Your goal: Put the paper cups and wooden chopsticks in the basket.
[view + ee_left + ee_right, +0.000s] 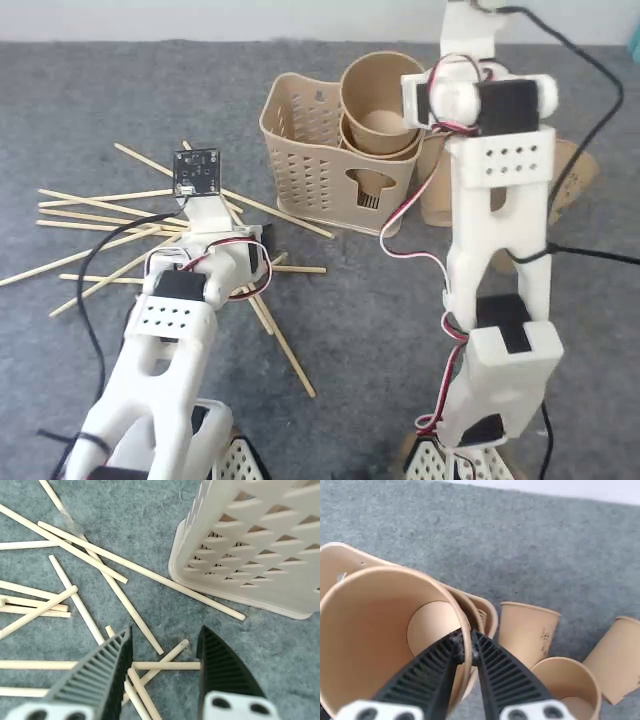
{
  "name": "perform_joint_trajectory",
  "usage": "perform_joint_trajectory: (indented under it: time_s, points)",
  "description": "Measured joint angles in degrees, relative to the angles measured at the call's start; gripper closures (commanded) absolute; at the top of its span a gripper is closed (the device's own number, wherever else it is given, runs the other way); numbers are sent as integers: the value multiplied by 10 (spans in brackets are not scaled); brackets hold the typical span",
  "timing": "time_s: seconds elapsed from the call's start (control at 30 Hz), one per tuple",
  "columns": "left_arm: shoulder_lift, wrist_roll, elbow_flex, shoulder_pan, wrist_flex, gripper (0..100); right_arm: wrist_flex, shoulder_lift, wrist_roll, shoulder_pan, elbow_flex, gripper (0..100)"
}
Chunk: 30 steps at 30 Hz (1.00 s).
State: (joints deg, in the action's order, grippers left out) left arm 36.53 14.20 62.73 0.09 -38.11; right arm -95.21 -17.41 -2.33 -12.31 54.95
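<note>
High view first: the left arm [170,320] hangs low over the scatter of wooden chopsticks [90,215] on the grey counter [360,330]. The right arm [500,190] stretches out to the basket [310,150], where a paper cup [380,85] sits tilted on top of the stacked cups [385,140] already inside. It looks to me like it's being nested in so the cups take less room. In the left wrist view, the left claw [165,636] is partly open with nothing in it, straddling a couple of crossed sticks near the basket's corner. My guess is it's lining up a pinch on one of those. In the right wrist view, the right claw [467,642] is clamped on the paper cup's rim, one finger inside the wall and one outside. That's a sensible grip for a thin cup, since the bottom stays free to slide into the stack. Beyond it, three loose cups [527,630] wait on the counter past the basket, so those are yet to go. The chopsticks I can see all lie out on the counter too.
</note>
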Motion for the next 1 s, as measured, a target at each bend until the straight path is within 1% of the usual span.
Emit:
perform_joint_trajectory:
  time_s: [0.1, 0.17, 0.37, 0.5, 0.6, 0.73, 0.8, 1.0]
  points:
    - [0, 0, 0, 1, 0, 802, 0, 0, -2, -2, 0, 768]
    - [0, 0, 1, 0, 0, 802, -7, 0, -2, -1, 1, 727]
    - [0, 0, 6, 0, 7, 802, -51, 16, -4, 10, 55, 791]
    - [0, 0, 6, 0, 7, 802, -55, 58, -7, 60, 68, 803]
    - [0, 0, 6, 0, 7, 802, -55, 70, -17, 117, 31, 801]
    - [0, 0, 6, 0, 7, 802, -55, 58, -28, 178, -69, 801]
    - [0, 0, 6, -1, 7, 802, -55, 30, -29, 193, -94, 801]
    - [0, 0, 6, 0, 7, 802, -55, -63, -29, 200, -98, 802]
